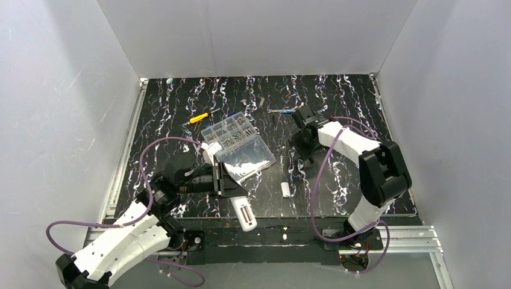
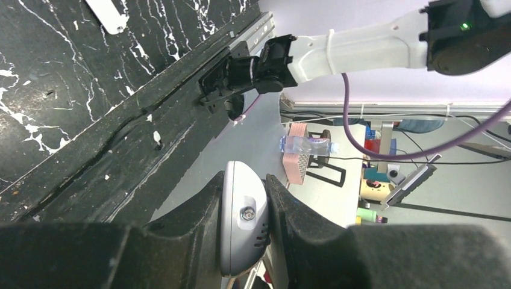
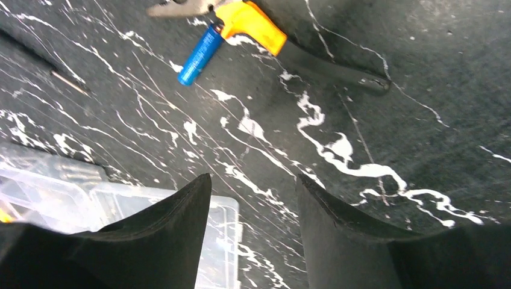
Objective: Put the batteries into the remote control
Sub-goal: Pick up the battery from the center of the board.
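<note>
My left gripper (image 1: 224, 180) is shut on the white remote control (image 1: 243, 214) and holds it over the table's near edge. The left wrist view shows the remote's rounded end (image 2: 238, 229) clamped between my left gripper's (image 2: 244, 195) jaws. One blue battery (image 3: 202, 54) lies on the mat beside the orange-handled pliers (image 3: 250, 18); my right gripper hides it in the top view (image 1: 288, 111). The second battery is not in view. My right gripper (image 3: 253, 180) is open and empty above the mat, short of that battery; it also shows in the top view (image 1: 303, 150).
A clear compartment box (image 1: 238, 141) with its lid open sits mid-table, left of the right gripper (image 3: 120, 198). A small white cover piece (image 1: 286, 189) lies near the front (image 2: 107, 13). A yellow-handled screwdriver (image 1: 199, 118) lies behind the box.
</note>
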`<state>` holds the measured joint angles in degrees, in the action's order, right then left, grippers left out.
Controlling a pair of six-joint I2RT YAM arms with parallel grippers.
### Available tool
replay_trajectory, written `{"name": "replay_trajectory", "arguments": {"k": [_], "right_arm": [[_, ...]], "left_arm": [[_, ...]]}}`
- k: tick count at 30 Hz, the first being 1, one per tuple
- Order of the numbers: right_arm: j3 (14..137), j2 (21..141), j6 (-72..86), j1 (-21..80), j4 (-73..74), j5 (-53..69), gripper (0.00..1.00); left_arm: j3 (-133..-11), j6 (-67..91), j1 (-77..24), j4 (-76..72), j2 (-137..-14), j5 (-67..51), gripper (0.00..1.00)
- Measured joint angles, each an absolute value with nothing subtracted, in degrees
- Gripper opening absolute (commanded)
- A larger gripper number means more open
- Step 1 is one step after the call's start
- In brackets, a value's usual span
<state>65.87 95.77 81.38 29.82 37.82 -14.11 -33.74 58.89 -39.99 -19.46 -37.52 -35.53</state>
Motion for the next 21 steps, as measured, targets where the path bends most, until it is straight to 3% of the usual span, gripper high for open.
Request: {"name": "replay_trajectory", "arguments": {"k": [21], "right_arm": [[81.3,111.2,87.0,25.8,45.8,-12.7,0.61]], "left_arm": [[-46.3,53.5,-40.0,-7.0,-39.6,-38.8,0.03]]}}
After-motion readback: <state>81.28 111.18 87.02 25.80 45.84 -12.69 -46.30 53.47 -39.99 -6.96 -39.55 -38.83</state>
